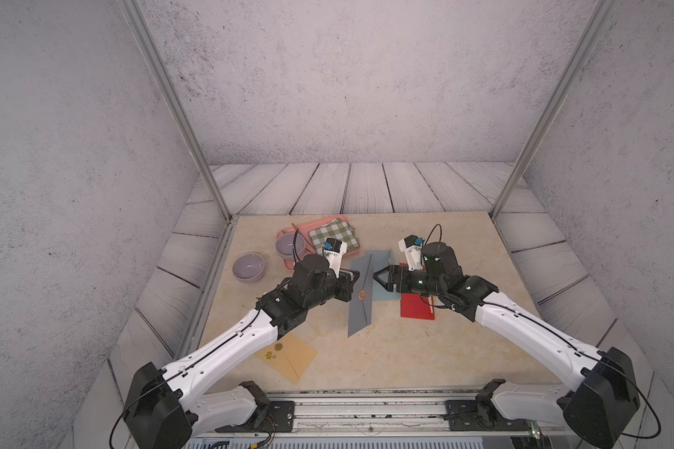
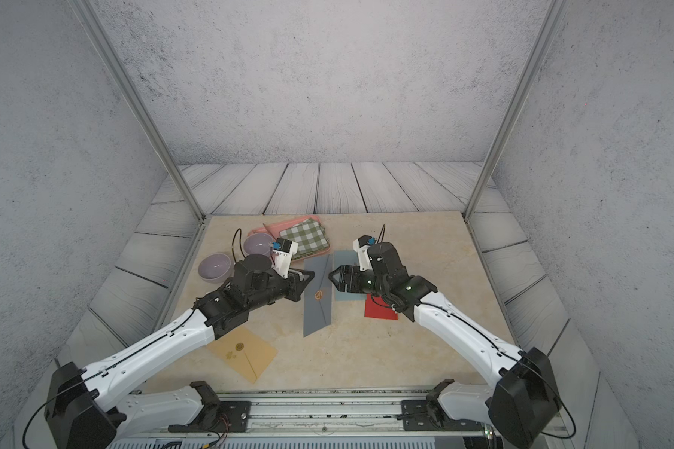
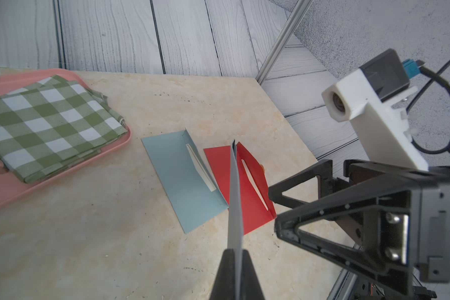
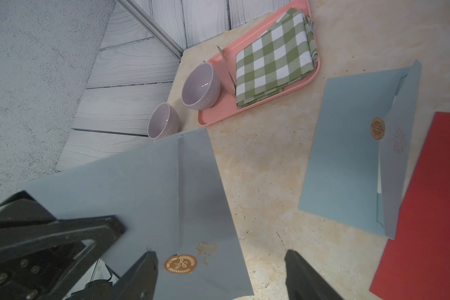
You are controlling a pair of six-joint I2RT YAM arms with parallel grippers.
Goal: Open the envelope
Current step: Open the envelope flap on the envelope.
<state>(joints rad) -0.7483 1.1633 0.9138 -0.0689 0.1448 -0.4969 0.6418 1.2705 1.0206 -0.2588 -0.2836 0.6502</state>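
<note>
A grey-blue envelope [image 1: 360,307] with a round gold seal [image 4: 180,263] hangs tilted above the table, also in the other top view [image 2: 316,307]. My left gripper [image 1: 350,280] is shut on its edge; in the left wrist view the envelope [image 3: 235,194] shows edge-on, rising from the shut gripper [image 3: 236,253]. My right gripper [image 1: 379,276] faces it from the right, open. In the right wrist view the envelope [image 4: 153,187] fills the near side. The right gripper [image 4: 220,255] straddles its edge beside the seal, gripping nothing.
A light blue envelope [image 4: 348,155] and a red one [image 4: 426,207] lie under and behind my right arm. A tan envelope [image 1: 288,355] lies near the front left. A pink tray [image 1: 285,233] holds a checked cloth [image 1: 335,233] and a bowl [image 1: 290,245]; another bowl [image 1: 248,266] sits beside it.
</note>
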